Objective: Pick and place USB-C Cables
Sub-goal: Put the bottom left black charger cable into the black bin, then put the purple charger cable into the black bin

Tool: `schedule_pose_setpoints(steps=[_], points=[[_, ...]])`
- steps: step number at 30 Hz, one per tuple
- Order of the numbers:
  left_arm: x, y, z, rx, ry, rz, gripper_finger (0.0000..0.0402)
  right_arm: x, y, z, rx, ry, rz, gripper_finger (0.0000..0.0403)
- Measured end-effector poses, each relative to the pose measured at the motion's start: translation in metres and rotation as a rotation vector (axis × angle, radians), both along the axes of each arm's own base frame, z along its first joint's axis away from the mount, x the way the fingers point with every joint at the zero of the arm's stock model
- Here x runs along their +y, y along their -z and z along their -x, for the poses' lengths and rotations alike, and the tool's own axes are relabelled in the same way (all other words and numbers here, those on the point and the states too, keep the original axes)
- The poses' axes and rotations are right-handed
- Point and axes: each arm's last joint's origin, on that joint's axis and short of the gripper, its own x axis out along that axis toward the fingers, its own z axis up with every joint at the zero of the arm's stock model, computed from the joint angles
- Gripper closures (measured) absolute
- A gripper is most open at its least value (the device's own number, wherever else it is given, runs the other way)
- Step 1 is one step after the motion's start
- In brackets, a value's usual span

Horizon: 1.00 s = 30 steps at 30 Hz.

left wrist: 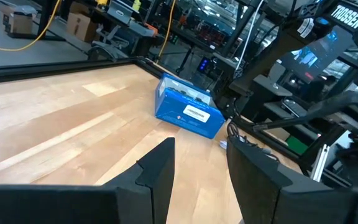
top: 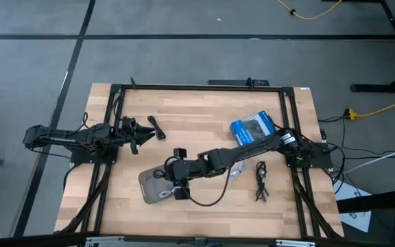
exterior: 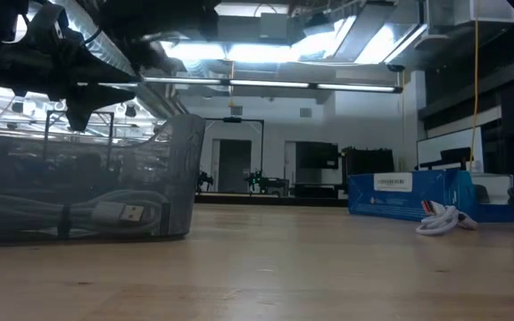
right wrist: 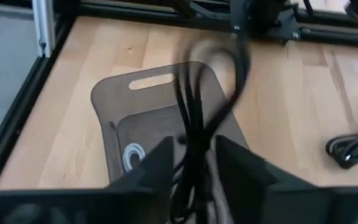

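My right gripper [top: 166, 175] hangs over the grey tray [top: 149, 195] and is letting go of a black USB-C cable [right wrist: 194, 93], which looks blurred. A white cable [right wrist: 132, 155] lies inside the tray and also shows in the low view [exterior: 105, 214]. Another black cable [top: 156, 127] lies on the table next to my left gripper [top: 142, 134], which is open and empty at the left. A further black cable [top: 260, 182] and a white one [top: 237, 173] lie on the table at the right. My right gripper is opening, with the black cable still between its two fingers [right wrist: 160, 163], which point slantwise down at the tray. The cable [right wrist: 191, 143] is lifted, and a loop of it stands out past the fingertips above the tray floor. The gripper hides which part of the cable the fingers are on.
A blue cardboard box [top: 252, 129] lies at the far right of the table and also shows in the left wrist view [left wrist: 188, 112]. A black frame [top: 197, 87] runs around the table's edges. Bare wood lies along the near edge.
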Motion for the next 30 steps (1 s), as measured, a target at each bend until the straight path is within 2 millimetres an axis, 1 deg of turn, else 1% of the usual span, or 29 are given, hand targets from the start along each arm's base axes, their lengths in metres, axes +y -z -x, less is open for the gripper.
schedule_pose_setpoints(steps=[3, 5, 7, 9, 14, 16, 18, 21, 24, 26, 28, 30], points=[[0.000, 0.000, 0.000, 0.001, 0.000, 0.000, 0.0262, -0.002, 0.000, 0.000, 0.007, 0.040, -0.041, 0.0228], [0.000, 0.000, 0.000, 0.000, 0.000, 0.000, 0.0262, -0.003, 0.000, 0.002, 0.042, 0.061, -0.068, 0.0204], [0.000, 0.000, 0.000, 0.001, 0.000, 0.000, 0.0262, -0.004, -0.006, 0.008, 0.120, 0.102, -0.091, 0.0192], [0.000, 0.000, 0.000, 0.001, 0.000, 0.000, 0.0262, -0.008, -0.018, 0.019, 0.233, 0.182, -0.071, 0.0188], [0.000, 0.000, 0.000, 0.001, 0.000, 0.000, 0.0262, -0.022, -0.045, 0.064, 0.527, 0.543, 0.023, 0.0202], [0.000, 0.000, 0.000, 0.001, 0.000, 0.000, 0.0262, -0.024, -0.052, 0.079, 0.592, 0.676, 0.046, 0.0213], [0.000, 0.000, 0.000, 0.000, 0.000, 0.000, 0.0262, -0.019, -0.055, 0.081, 0.557, 0.685, -0.005, 0.0224], [0.000, 0.000, 0.000, 0.005, 0.000, 0.000, 0.0262, -0.012, -0.056, 0.088, 0.586, 0.666, -0.030, 0.0241], [0.000, 0.000, 0.000, 0.005, 0.001, 0.000, 0.0262, -0.011, -0.053, 0.098, 0.609, 0.677, -0.008, 0.0254], [0.000, 0.001, 0.000, 0.007, 0.000, 0.000, 0.0262, -0.012, -0.055, 0.104, 0.624, 0.693, -0.027, 0.0261], [0.000, 0.001, 0.000, 0.007, 0.000, 0.000, 0.0262, -0.017, -0.058, 0.119, 0.639, 0.703, -0.022, 0.0266], [0.000, 0.001, 0.000, 0.008, 0.001, 0.000, 0.0262, -0.022, -0.060, 0.133, 0.638, 0.753, -0.034, 0.0268]])
